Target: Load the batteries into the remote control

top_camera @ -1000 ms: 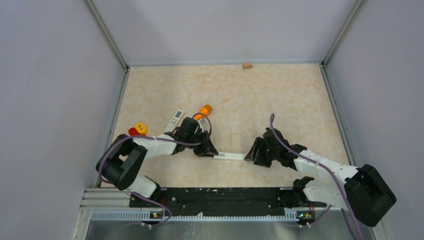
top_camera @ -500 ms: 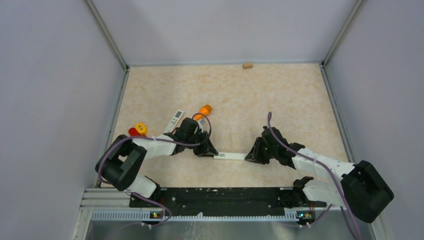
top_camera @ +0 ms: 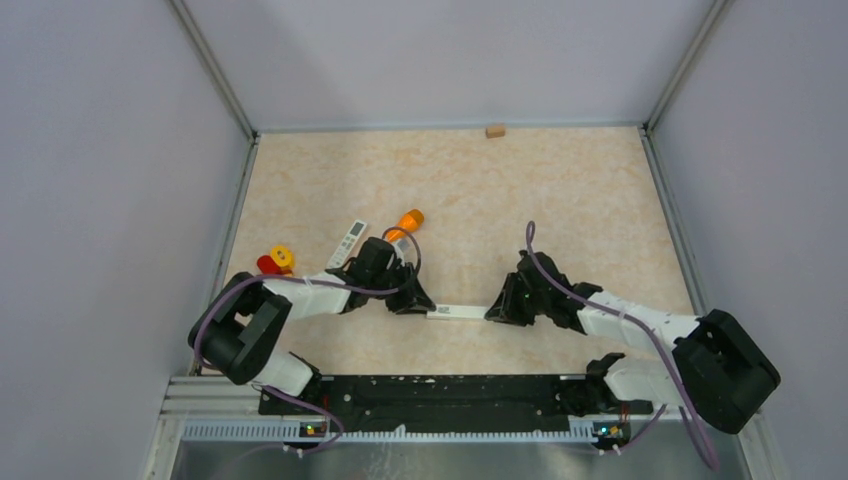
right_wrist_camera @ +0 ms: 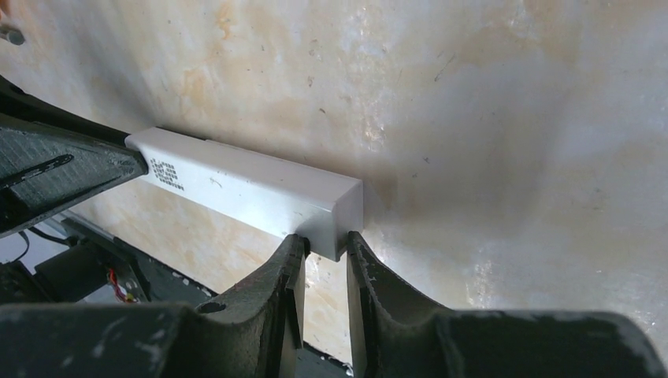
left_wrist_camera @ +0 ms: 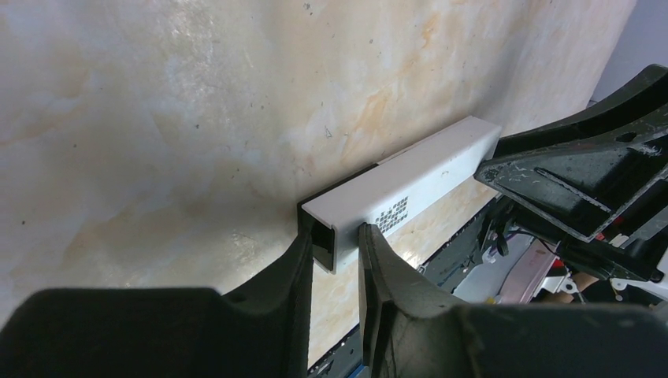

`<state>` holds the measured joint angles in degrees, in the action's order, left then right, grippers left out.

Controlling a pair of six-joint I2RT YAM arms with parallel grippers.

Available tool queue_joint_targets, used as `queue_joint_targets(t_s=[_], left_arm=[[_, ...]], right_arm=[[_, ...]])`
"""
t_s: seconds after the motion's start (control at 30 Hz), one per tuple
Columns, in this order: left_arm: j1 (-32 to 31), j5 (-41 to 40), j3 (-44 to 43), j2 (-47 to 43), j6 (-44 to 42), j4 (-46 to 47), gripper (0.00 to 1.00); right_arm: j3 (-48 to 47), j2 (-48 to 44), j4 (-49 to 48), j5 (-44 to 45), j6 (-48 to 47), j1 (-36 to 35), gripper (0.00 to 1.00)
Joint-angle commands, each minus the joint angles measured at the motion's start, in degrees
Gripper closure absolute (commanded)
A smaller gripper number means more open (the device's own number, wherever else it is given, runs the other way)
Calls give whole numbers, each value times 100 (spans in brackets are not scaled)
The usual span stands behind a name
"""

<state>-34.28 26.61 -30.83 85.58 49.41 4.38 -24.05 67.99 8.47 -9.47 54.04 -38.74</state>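
Note:
The thing I hold is a long white box with a small printed label. It stands on its long edge on the table, between my two grippers. My left gripper [top_camera: 420, 305] is shut on its left end, one finger on each face [left_wrist_camera: 335, 236]. That end shows a dark open hollow [left_wrist_camera: 321, 240]. My right gripper [top_camera: 497, 312] is shut on the other end, one finger on each face [right_wrist_camera: 324, 240]. A tiny grey cylinder tip [right_wrist_camera: 9, 33] shows at the right wrist view's top left corner. I cannot tell if it is a battery. No other batteries show.
The white remote control with buttons [top_camera: 348, 240] lies behind my left arm. An orange torch-like tube [top_camera: 405, 222] lies beside it. A red and yellow object [top_camera: 275, 260] sits at the left edge. A small brown block [top_camera: 494, 130] rests by the back wall.
My right gripper has slid a little to the left along the white box, so less of the white bar shows between the grippers. The left gripper has stayed in place.

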Motion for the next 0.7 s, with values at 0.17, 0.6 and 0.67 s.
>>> queue_joint_targets(t_s=[0.17,0.6,0.67], left_arm=[[-94,-895,455,288,-254,-977,98],[-91,-443,532,292,-58,-487,100],[-91,-416,547,291,-5,-482,100]], right_arm=[[-205,899,335,1402,-275,-736,79],[-627,1727,247,1615,-160,-1387,76],[-611,1769,184,1533,-46,-1438,76]])
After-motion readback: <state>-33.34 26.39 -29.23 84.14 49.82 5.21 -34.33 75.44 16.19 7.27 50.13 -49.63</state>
